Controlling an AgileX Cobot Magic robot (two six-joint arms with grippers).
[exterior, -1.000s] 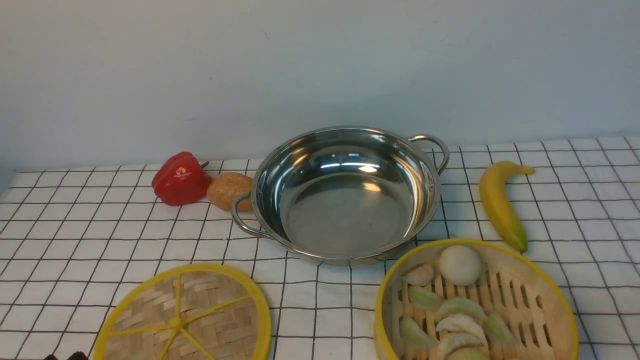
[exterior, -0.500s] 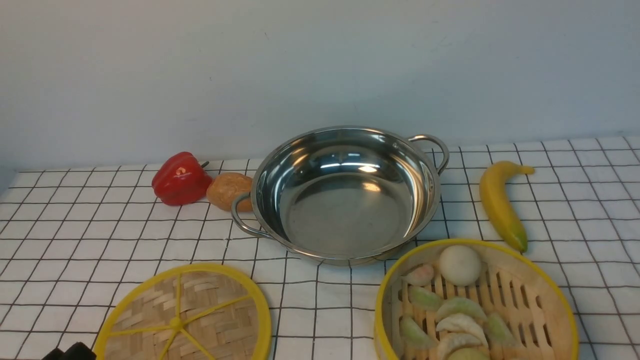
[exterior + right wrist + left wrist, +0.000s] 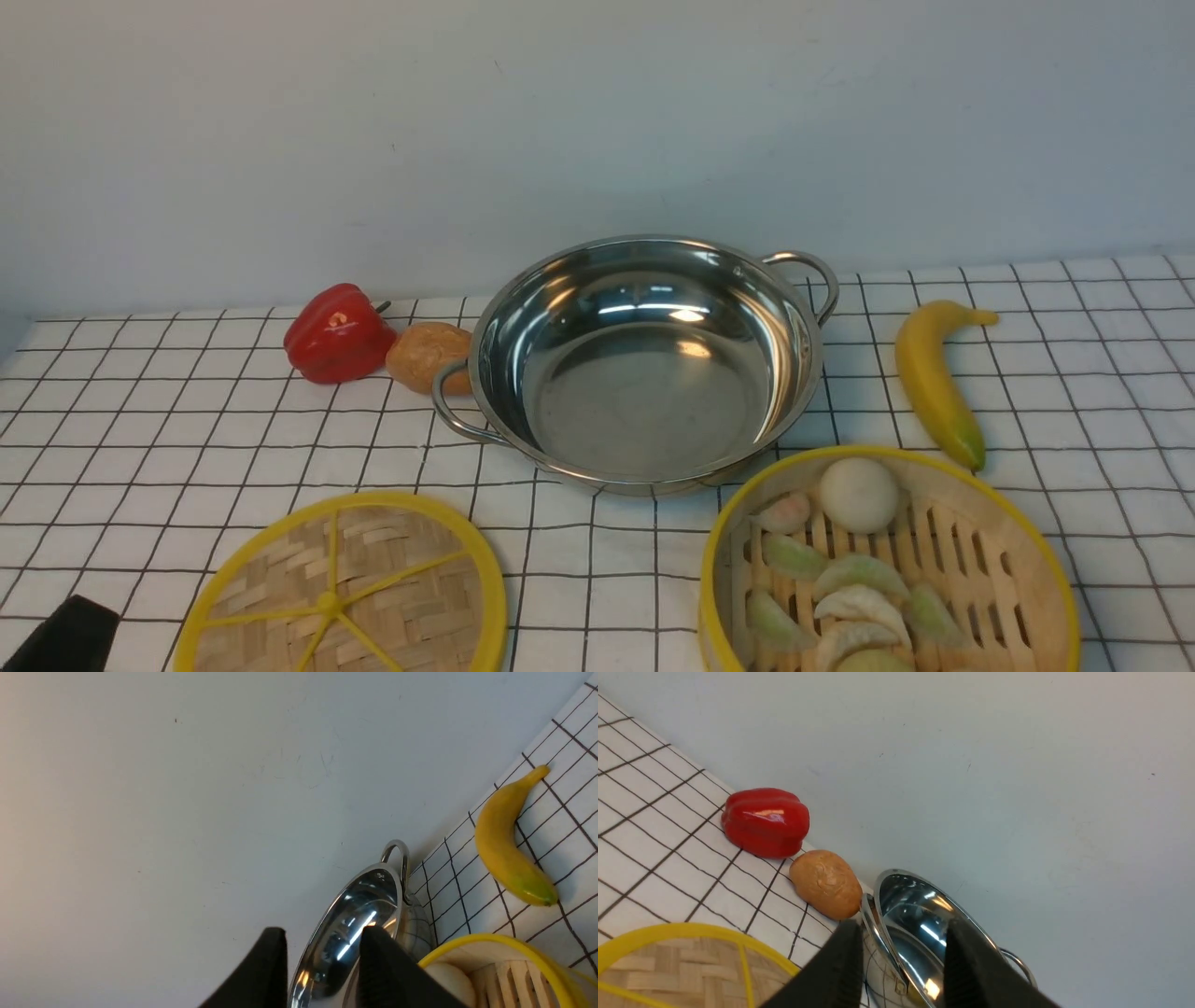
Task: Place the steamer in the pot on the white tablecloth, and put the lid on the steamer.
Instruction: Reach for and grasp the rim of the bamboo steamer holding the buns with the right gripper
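Front view: the left end effector (image 3: pixel 67 627), jaws parted and empty, has just edged into frame just beside the lid (image 3: pixel 341 588), while the steamer (image 3: pixel 971 560) waits untouched near the equally open right end effector (image 3: pixel 322 938), the pot (image 3: pixel 644 392) ahead of both still empty.

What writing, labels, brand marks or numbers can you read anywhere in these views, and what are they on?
No text can be read in any view.
Pot: no brand shows; tiny dark specks on its inner wall by the far handle are too small to read.
Steamer, lid: plain bamboo, no label.
Pepper, potato, banana: no stickers.
Tablecloth: black grid only.
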